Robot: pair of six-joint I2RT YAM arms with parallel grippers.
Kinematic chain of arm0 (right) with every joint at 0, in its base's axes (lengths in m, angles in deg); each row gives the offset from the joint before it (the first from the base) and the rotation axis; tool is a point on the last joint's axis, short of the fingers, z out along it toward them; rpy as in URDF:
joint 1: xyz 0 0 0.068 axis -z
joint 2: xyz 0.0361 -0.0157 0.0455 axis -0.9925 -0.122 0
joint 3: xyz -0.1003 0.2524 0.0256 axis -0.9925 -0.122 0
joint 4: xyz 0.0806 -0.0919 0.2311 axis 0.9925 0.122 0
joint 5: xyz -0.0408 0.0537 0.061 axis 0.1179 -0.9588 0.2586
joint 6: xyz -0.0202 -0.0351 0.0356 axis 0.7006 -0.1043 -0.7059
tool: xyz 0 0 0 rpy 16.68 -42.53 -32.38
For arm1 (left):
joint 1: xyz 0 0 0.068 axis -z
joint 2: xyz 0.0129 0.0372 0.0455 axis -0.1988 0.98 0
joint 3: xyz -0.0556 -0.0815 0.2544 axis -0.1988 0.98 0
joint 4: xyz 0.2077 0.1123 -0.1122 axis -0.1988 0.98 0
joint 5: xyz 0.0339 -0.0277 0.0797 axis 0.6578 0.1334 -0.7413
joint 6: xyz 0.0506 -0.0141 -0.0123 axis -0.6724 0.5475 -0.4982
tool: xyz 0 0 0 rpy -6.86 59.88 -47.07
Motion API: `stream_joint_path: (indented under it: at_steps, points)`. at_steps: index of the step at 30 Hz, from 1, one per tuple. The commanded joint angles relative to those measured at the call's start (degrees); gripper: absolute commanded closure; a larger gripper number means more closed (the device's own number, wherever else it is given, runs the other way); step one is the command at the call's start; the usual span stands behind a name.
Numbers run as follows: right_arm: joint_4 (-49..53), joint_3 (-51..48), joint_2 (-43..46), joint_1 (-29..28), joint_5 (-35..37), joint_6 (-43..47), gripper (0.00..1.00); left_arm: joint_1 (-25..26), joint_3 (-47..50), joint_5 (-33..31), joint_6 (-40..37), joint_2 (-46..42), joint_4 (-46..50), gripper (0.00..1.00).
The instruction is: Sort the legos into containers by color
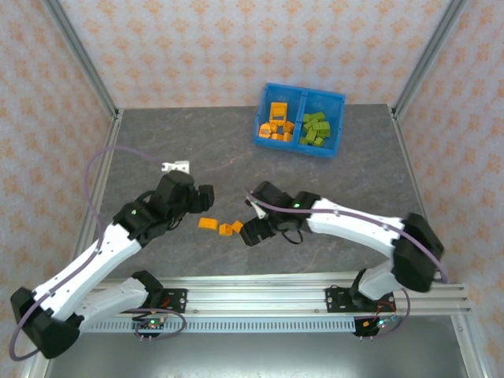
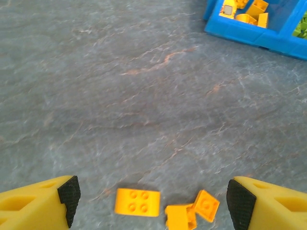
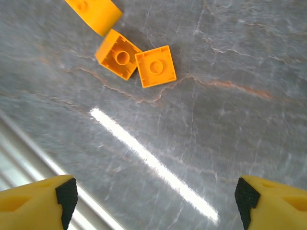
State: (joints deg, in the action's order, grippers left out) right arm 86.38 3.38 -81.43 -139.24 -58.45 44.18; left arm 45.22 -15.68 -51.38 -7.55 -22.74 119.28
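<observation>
Left hand (image 2: 153, 196): my fingers are spread wide with nothing between them, well above the bench (image 2: 144, 96). Right hand (image 3: 156, 196): also spread wide, holding nothing.

My two hands face each other across three loose orange bricks (image 1: 224, 227) lying on the bench between them. From my left wrist, a four-stud brick (image 2: 137, 201) lies flat, studs up. Just right of it, two smaller pieces (image 2: 192, 213) touch each other. From my right wrist, that pair sits edge to edge, one with its hollow underside up.

A small white part (image 1: 175, 167) is attached to my left hand.

Far side: blue bin (image 2: 244, 32), with orange legos (image 1: 276, 122) in its left compartment and green legos (image 1: 315, 130) in its right.
</observation>
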Motion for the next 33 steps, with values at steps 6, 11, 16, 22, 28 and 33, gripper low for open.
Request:
stream_joint_path:
  at_steps: [6,11,16,22,28,33]
  points:
    - [-3.05,7.89,-13.62,-0.68,3.11,11.63,0.16,-1.06,3.66,-3.1,4.67,-2.15,4.85,0.16]
    - [-5.45,9.87,-18.88,-0.7,0.21,13.96,0.23,-1.28,4.05,-0.77,3.81,-1.63,2.46,0.16]
    - [-6.22,11.41,-23.09,-0.7,0.27,14.52,0.29,-1.32,4.04,-0.98,3.54,-1.52,2.68,0.15]
    - [-7.85,11.45,-25.55,-0.7,0.26,14.0,0.36,-1.32,4.9,-0.4,3.8,-1.89,2.34,0.15]
    - [-8.94,11.21,-27.26,-0.66,2.1,11.84,0.59,-1.32,6.3,-0.23,3.61,-4.33,1.53,0.15]
    - [-11.51,8.81,-23.72,-0.54,1.83,9.47,0.67,-1.31,7.6,2.45,1.41,-7.94,-0.02,0.15]
